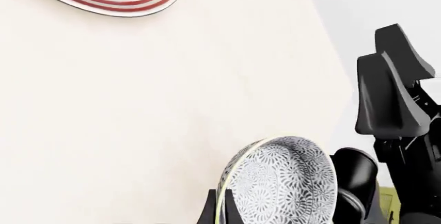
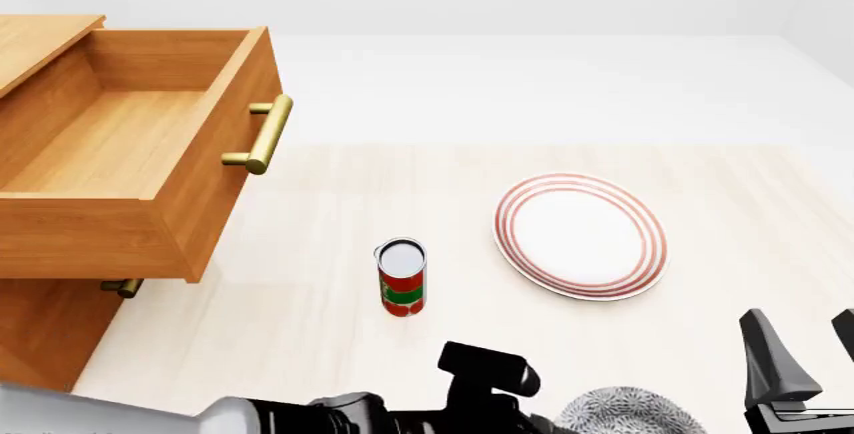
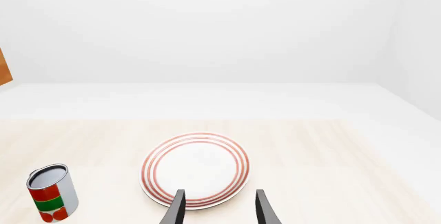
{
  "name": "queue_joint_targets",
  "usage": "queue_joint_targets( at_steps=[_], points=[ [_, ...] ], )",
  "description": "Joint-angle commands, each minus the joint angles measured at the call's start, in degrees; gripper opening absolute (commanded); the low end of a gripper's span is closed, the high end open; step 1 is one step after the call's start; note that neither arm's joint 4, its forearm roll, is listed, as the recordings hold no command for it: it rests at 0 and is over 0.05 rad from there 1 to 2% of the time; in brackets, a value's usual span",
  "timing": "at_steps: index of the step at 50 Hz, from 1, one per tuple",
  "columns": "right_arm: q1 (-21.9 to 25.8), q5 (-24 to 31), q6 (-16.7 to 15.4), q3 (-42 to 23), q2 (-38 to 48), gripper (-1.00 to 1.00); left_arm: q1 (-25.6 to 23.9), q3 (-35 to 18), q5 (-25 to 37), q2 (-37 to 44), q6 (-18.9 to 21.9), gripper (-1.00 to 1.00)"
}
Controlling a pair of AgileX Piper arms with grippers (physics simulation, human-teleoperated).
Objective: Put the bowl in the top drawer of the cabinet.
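Pale wooden table (image 2: 334,324) with top drawer (image 2: 120,154) pulled out, left gripper (image 1: 224,211) clamped on bowl (image 1: 282,182) rim, right gripper (image 3: 217,208) spread apart near plate (image 3: 196,175).

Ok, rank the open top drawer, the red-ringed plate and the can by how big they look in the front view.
1. top drawer, by far the largest.
2. plate.
3. can, smallest.
The drawer is raised and nearer the camera, which may exaggerate its lead.
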Motion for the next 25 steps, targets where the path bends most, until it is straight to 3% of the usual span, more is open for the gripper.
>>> queue_joint_targets(
  at_steps=[1, 25],
  points=[
    [0.0, 0.0, 0.0, 0.0, 0.0, 1.00, 1.9, 0.3, 3.2, -5.4, 1.0, -1.00],
    [0.0, 0.0, 0.0, 0.0, 0.0, 1.00, 6.2, -2.1, 11.9, -14.0, 2.9, -1.00]
  ],
)
